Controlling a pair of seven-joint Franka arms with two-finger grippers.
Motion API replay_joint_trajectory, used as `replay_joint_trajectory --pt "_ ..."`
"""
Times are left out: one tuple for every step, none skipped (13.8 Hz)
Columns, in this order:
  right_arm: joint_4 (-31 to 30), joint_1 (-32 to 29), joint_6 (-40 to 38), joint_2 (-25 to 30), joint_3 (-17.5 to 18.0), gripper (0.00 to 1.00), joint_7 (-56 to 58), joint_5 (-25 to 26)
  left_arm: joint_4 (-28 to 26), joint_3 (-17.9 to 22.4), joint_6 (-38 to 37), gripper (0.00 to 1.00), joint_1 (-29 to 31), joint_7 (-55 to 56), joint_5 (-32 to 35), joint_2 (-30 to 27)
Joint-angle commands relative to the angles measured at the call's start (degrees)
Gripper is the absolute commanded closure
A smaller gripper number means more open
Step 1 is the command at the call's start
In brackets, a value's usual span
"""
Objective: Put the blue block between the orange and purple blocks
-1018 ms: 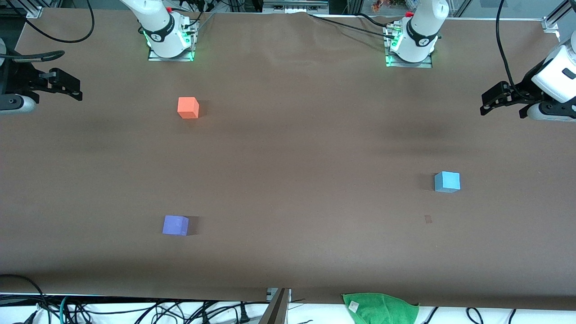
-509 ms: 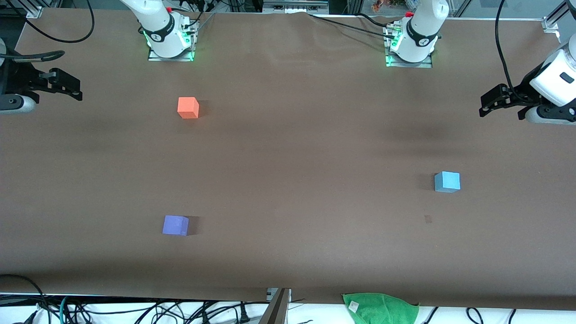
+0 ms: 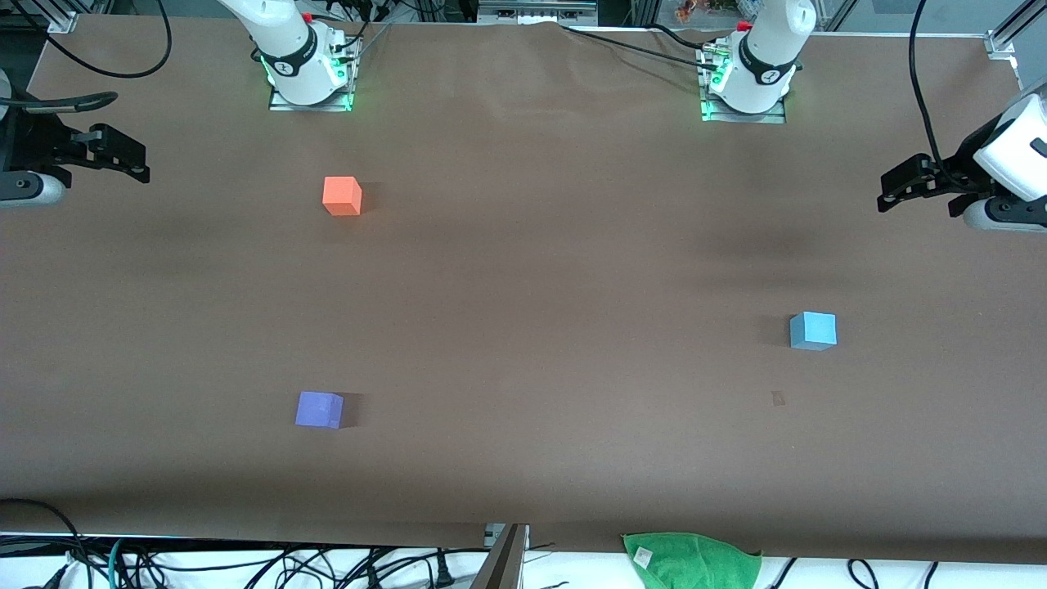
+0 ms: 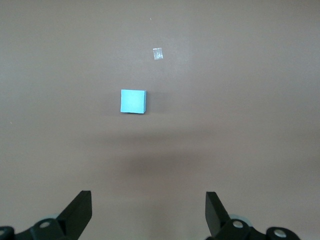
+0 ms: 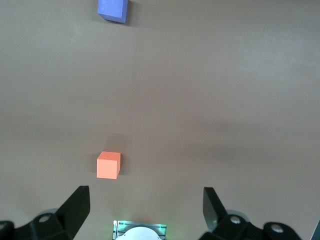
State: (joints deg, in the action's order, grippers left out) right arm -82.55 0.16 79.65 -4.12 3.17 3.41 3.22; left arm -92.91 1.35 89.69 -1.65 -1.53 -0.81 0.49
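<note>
The light sky-blue matte cube (image 3: 812,330) sits alone toward the left arm's end of the brown desk (image 3: 556,270), well apart from the bright orange cube (image 3: 342,195) and violet-purple cube (image 3: 318,409), whose gap is its goal; the left pincer (image 3: 916,183) hangs with jaws apart, likely readied for it; the right pincer (image 3: 110,154) waits, jaws apart.

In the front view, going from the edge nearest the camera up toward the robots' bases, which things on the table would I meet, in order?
green cloth at the table's near edge → purple block → blue block → orange block
</note>
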Motion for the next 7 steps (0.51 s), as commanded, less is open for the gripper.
replay_joint_trajectory --pt "-0.2 -0.6 0.5 -0.4 0.6 0.0 -0.6 0.2 2.1 0.0 -1.5 0.0 0.2 -0.6 0.8 1.3" --pt "-0.2 -0.6 0.5 -0.6 0.6 0.0 -0.6 0.3 2.0 0.0 -1.5 0.0 0.2 -0.6 0.8 1.4" --pt "-0.2 -0.7 0.5 -0.6 0.5 0.0 -0.6 0.3 2.0 0.0 -1.5 0.0 0.2 -0.6 0.8 1.9" --pt "-0.2 -0.9 0.5 -0.6 0.4 0.0 -0.6 0.3 1.9 0.0 -1.5 0.0 0.2 -0.6 0.8 2.9" --pt "-0.2 -0.9 0.5 -0.6 0.4 0.0 -0.6 0.2 1.4 0.0 -1.5 0.0 0.8 -0.7 0.9 4.5" --pt "-0.2 -0.9 0.8 -0.7 0.3 0.0 -0.6 0.2 1.1 0.1 -1.4 0.0 1.3 -0.7 1.0 7.0" --pt "-0.2 -0.9 1.2 -0.7 0.3 0.0 -0.5 0.3 1.3 0.1 -0.5 0.0 1.7 -0.8 1.3 9.8"
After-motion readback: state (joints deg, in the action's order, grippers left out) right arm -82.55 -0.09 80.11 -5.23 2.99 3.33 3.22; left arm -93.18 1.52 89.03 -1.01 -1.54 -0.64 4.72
